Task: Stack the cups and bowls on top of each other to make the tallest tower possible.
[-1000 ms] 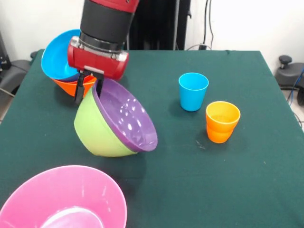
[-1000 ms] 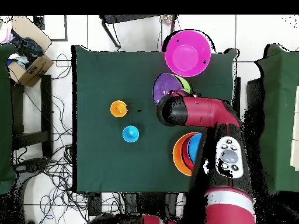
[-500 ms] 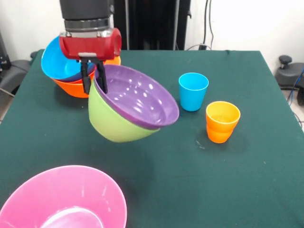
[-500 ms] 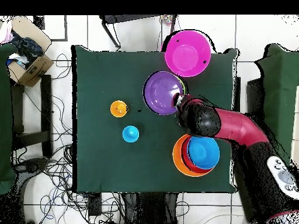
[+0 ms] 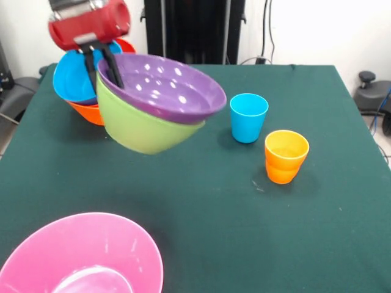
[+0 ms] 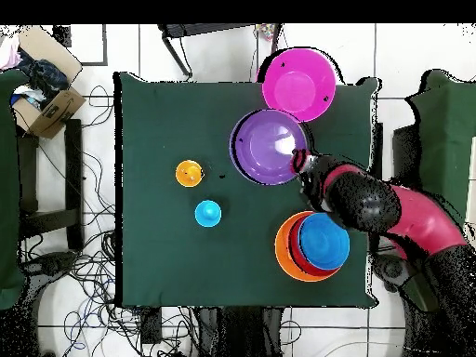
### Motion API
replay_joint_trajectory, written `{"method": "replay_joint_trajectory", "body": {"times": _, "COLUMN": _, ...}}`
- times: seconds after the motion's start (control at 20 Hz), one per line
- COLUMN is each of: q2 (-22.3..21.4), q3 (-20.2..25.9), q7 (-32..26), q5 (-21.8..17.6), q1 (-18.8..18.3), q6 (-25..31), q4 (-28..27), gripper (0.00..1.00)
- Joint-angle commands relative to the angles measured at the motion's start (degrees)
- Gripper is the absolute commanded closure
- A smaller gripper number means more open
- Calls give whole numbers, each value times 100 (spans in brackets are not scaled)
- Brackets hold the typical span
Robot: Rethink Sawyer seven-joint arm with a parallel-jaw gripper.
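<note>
Up it has gone since a second ago: the gripper [image 5: 102, 61] now carries the purple bowl [image 5: 162, 87], nested in the green bowl [image 5: 140, 130], clear of the green tablecloth [image 5: 244, 220], and the pair, which hung steeply tipped before, sits nearly level with the mouths facing up. The black fingers [image 5: 113, 66] pinch the rims at the pair's edge nearest the tower, one inside the purple bowl and one outside.

No brand, label or writing can be read on anything.

Counting: the tower [image 6: 311, 245] shows three bowls, an orange base with a red-orange one and a blue one [image 5: 74, 78] nested in it; whether more hide inside I cannot tell. It stands just beside the lifted pair. One pink bowl [image 5: 79, 256] sits alone at the table's corner. That makes six bowls showing. Of cups, one blue cup [image 5: 248, 117] and an orange nested stack [image 5: 286, 156] with a yellow-orange one on top stand near each other, apart from the bowls.
</note>
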Motion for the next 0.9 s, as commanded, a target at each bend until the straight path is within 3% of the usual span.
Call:
{"method": "replay_joint_trajectory", "body": {"times": 0.05, "q2": 14, "q3": 1581, "q7": -2558, "q5": -151, "q1": -530, "q6": 1613, "q4": -33, "gripper": 100}}
{"method": "replay_joint_trajectory", "body": {"times": 0.45, "q2": 75, "q3": 1790, "q7": -2918, "q5": -308, "q1": -664, "q6": 2659, "q4": -451, "gripper": 100}}
{"method": "replay_joint_trajectory", "body": {"times": 0.6, "q2": 60, "q3": 1757, "q7": -3074, "q5": -554, "q1": -710, "q6": 2751, "q4": -376, "gripper": 100}}
{"method": "replay_joint_trajectory", "body": {"times": 0.9, "q2": 563, "q3": 1650, "q7": -3923, "q5": -1194, "q1": -1065, "q6": 2820, "q4": -342, "gripper": 100}}
